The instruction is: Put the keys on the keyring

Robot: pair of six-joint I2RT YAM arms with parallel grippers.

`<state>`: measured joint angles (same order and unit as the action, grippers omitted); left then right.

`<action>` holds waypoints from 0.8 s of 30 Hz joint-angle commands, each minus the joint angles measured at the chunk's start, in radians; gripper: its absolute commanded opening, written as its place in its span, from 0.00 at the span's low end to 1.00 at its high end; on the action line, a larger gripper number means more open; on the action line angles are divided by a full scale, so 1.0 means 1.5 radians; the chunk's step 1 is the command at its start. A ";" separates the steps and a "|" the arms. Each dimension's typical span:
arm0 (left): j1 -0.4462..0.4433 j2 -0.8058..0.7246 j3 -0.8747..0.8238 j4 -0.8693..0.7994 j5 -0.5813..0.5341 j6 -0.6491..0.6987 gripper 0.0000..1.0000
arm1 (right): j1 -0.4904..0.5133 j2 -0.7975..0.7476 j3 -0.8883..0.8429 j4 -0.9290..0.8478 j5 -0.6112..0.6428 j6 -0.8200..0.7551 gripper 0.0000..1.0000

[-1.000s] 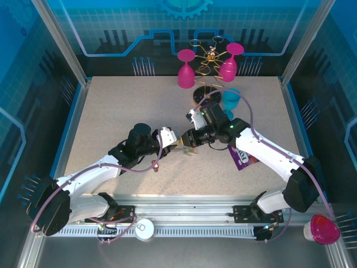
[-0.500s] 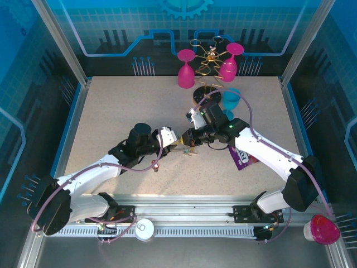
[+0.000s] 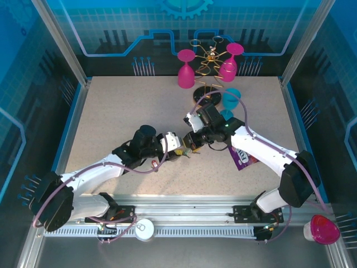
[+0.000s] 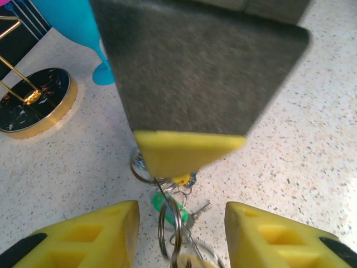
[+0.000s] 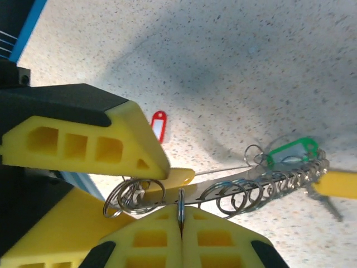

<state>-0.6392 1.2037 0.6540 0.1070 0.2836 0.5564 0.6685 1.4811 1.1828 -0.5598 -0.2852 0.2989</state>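
The keyring (image 5: 223,185) is a thin grey band strung with several small silvery split rings, hanging low over the table between both grippers. My right gripper (image 5: 180,215) is shut on one small split ring standing edge-on on the band. A green key tag (image 5: 293,149) and a yellow tag (image 5: 341,184) hang at the band's far end. A red key tag (image 5: 159,124) lies apart on the table. My left gripper (image 4: 181,215) is open, its fingers (image 5: 111,139) either side of a ring cluster (image 4: 170,223). In the top view both grippers meet, left (image 3: 177,153), right (image 3: 188,149).
A gold rack on a round base (image 3: 203,96) stands at the back with two pink glasses (image 3: 186,75). A blue glass (image 3: 231,99) lies beside it. A purple packet (image 3: 242,158) lies under the right arm. The red tag (image 3: 154,163) rests by the left forearm.
My left gripper has barely moved. The right gripper has stayed almost in place with the ring bundle.
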 commanded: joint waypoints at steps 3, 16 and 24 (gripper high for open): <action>0.052 -0.065 0.019 -0.048 0.084 -0.017 0.45 | 0.003 0.002 0.034 -0.047 0.064 -0.172 0.00; 0.145 -0.010 0.064 -0.036 0.255 -0.047 0.27 | -0.006 -0.043 -0.047 0.057 -0.065 -0.500 0.00; 0.146 0.044 0.078 -0.031 0.362 -0.021 0.26 | -0.010 -0.044 -0.056 0.054 -0.099 -0.555 0.00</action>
<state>-0.4263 1.2503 0.7383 0.0494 0.7021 0.4988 0.6643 1.4433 1.1110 -0.4965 -0.3756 -0.4629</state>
